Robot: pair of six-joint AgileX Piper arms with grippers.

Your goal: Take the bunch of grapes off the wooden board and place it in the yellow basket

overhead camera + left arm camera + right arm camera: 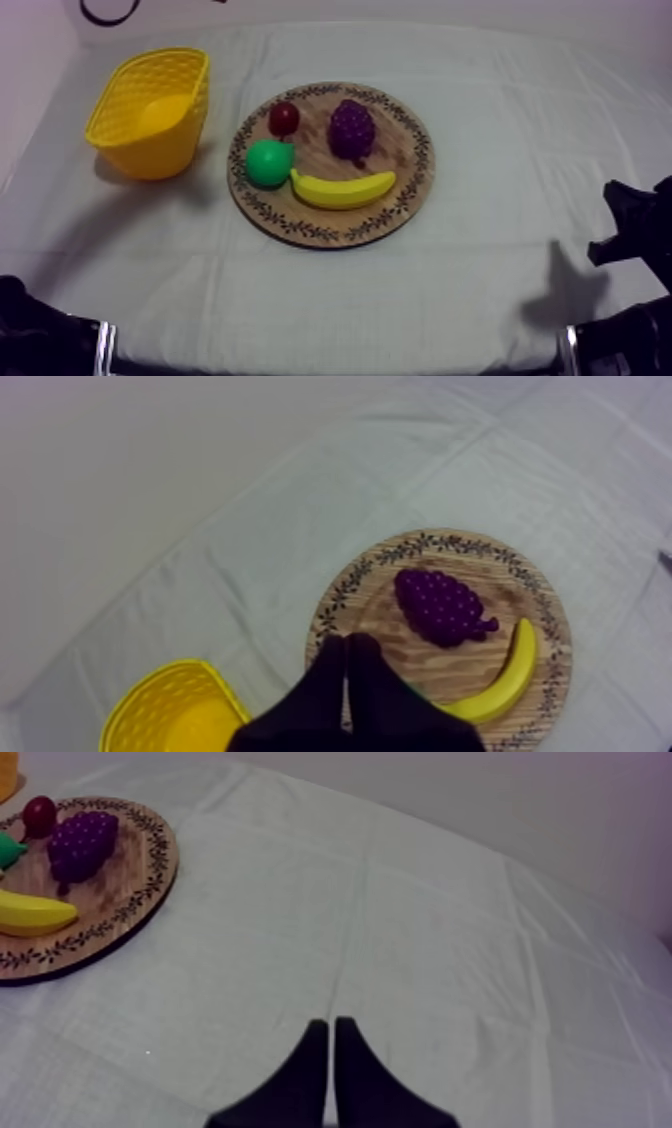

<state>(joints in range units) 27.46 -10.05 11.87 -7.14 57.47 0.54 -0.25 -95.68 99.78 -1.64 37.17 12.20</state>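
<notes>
No step is done yet: the bunch of grapes [352, 130] lies on the wooden board [402, 152], beside the yellow basket [150, 152]. The left gripper [346, 644] and right gripper [331, 1026] are pressed together, empty.

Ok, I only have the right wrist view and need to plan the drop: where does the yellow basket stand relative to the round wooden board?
Observer: In the top view, the yellow woven basket stands on the cloth close beside the round wooden board with the patterned rim, on my left arm's side.
Operator: Anything in it already?
Observer: No, nothing shows inside it.
Operator: And the left arm, is it carrying something?
Observer: No. The left gripper has its fingers together as a narrow wedge, holding nothing.
</notes>
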